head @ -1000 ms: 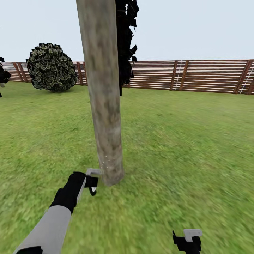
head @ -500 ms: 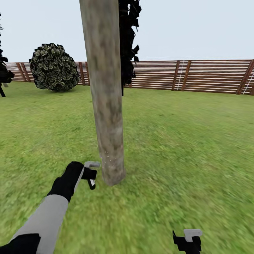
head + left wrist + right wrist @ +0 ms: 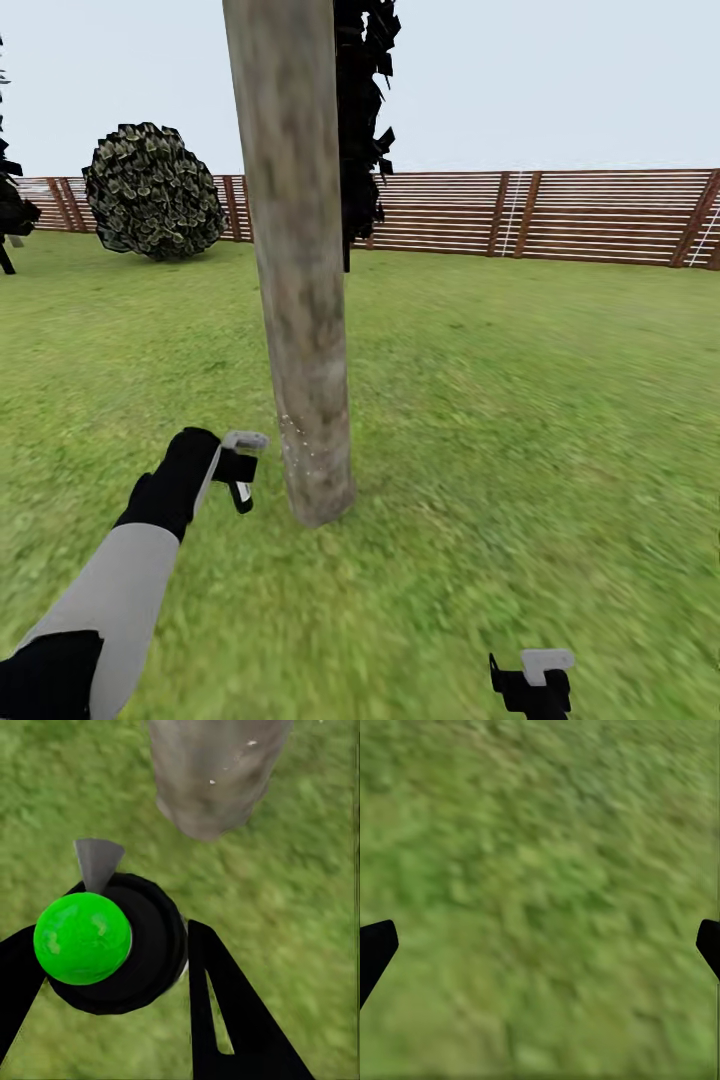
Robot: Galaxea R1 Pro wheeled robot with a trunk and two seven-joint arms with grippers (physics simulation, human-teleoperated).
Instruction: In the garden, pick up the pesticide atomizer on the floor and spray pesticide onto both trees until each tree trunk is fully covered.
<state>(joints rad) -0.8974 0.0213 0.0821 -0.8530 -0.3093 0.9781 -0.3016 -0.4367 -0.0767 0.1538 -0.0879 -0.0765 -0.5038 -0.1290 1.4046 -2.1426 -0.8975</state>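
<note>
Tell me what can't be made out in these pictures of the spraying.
- Pale grey-brown tree trunk: canopy cut off by head view's top edge.
- Dark atomizer with green cap: label hidden by its own top, left wrist view.
- White pesticide specks: too small to judge coverage.

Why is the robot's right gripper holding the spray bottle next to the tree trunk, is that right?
Not quite: the left gripper holds the spray bottle beside the tree trunk, as the head view shows. The right gripper hangs open over the grass.
</note>
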